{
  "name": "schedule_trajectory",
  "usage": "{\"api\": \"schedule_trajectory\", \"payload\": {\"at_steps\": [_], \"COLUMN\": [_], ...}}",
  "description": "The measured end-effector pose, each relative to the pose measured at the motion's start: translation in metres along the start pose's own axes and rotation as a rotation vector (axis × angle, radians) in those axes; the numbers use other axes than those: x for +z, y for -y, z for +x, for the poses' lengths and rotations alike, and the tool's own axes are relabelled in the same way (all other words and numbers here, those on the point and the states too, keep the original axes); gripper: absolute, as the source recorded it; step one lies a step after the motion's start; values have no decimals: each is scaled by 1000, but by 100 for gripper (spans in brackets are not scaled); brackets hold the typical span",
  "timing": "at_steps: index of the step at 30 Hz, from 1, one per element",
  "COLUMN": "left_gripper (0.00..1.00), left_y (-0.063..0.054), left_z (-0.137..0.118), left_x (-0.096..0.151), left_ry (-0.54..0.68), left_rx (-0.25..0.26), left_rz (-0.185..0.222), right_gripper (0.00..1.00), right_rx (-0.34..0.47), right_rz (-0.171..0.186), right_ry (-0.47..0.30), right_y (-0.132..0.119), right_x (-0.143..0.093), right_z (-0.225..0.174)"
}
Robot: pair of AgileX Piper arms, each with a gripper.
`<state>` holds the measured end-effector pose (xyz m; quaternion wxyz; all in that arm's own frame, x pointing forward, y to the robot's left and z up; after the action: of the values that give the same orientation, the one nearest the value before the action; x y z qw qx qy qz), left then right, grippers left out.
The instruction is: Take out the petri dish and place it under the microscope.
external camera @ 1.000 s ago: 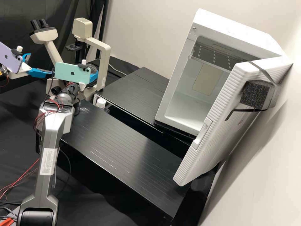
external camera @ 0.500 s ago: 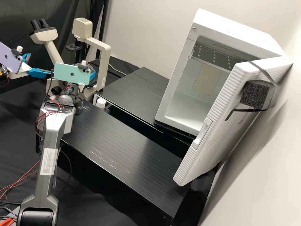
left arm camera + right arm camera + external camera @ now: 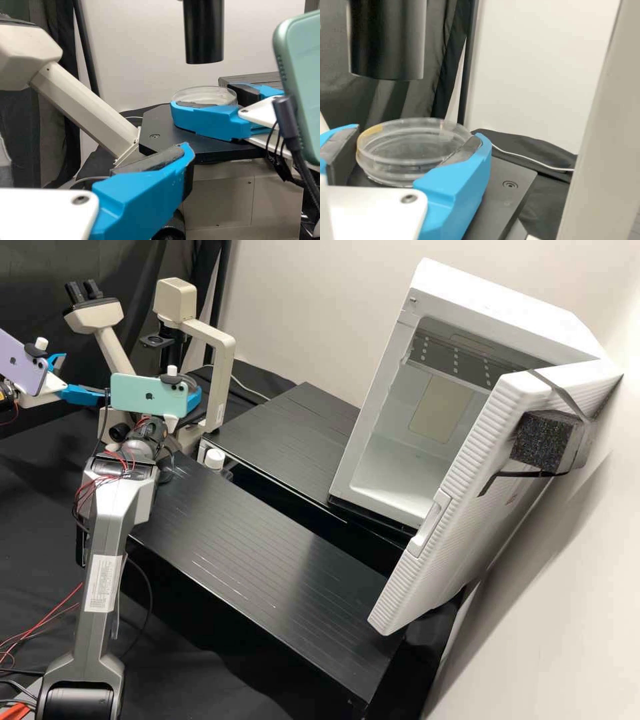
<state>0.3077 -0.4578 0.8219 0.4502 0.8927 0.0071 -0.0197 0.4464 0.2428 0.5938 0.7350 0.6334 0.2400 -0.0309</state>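
The right gripper (image 3: 196, 399) is at the beige microscope (image 3: 221, 367), partly behind its teal phone. In the right wrist view, this gripper (image 3: 416, 142) is shut on the clear round petri dish (image 3: 412, 150), a pad at either side. The dish (image 3: 202, 94) is over the black stage (image 3: 162, 131), below the black cylinder (image 3: 204, 32); whether it touches the stage I cannot tell. On the microscope's eyepiece side, the left gripper (image 3: 85, 378) stands open and empty; in the left wrist view this gripper (image 3: 97, 156) is before the stage, one blue finger showing.
The white incubator (image 3: 417, 473) stands at the right with its door (image 3: 467, 507) ajar. Black platforms (image 3: 253, 547) lie between it and the microscope. A small white-capped bottle (image 3: 215, 459) is near the microscope's base. The slanted eyepiece tube (image 3: 85, 107) rises near the left gripper.
In the high view, the right gripper with its teal phone has shifted slightly left. The left arm and the incubator have stayed put.
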Motion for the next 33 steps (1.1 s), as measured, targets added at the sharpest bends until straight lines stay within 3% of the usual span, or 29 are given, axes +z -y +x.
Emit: {"api": "schedule_trajectory", "payload": {"at_steps": [11,16,23,27,33], "left_gripper": [100,100,100,100,100], "left_y": [0,0,0,0,0], "left_z": [0,0,0,0,0], "left_x": [0,0,0,0,0], "left_ry": [0,0,0,0,0], "left_rx": [0,0,0,0,0], "left_rz": [0,0,0,0,0], "right_gripper": [100,100,100,100,100], "right_rx": [5,-5,-38,-36,30], "right_rz": [-10,8,46,44,30], "right_ry": [14,-11,-49,-56,-72], "right_y": [0,0,2,0,-13], "right_x": [0,0,1,3,11], "right_z": [-1,-10,-33,-51,-88]}}
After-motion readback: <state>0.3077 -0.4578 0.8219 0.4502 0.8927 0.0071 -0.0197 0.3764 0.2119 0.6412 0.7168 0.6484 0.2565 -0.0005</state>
